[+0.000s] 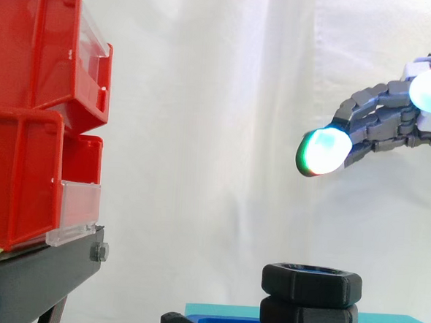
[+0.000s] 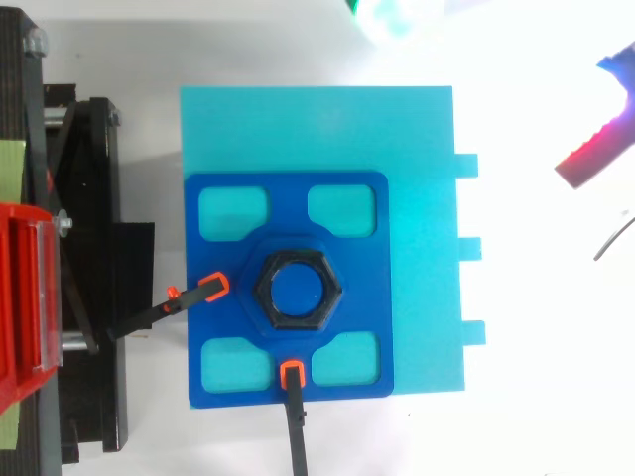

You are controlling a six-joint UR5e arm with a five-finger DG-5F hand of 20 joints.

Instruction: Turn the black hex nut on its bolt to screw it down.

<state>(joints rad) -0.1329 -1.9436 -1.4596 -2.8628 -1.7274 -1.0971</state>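
The black hex nut (image 1: 310, 282) sits on its blue bolt (image 2: 298, 290) in the middle of a dark blue plate (image 2: 347, 243), which lies on a cyan block (image 2: 417, 129). From the side, a second black hex shape (image 1: 308, 318) shows directly under the nut. My hand (image 1: 379, 120) hangs in the air up and to the right of the nut, well clear of it. Its fingers are loosely stretched toward the left and hold nothing. One glowing fingertip (image 1: 324, 151) points down-left, and a fingertip (image 2: 390, 12) shows at the top edge above the block.
Red bins (image 1: 35, 114) are stacked on a black stand (image 1: 41, 268) at the left. Two black clamps with orange tips (image 2: 203, 290) (image 2: 291, 375) reach onto the blue plate from the left and the front. A white curtain hangs behind.
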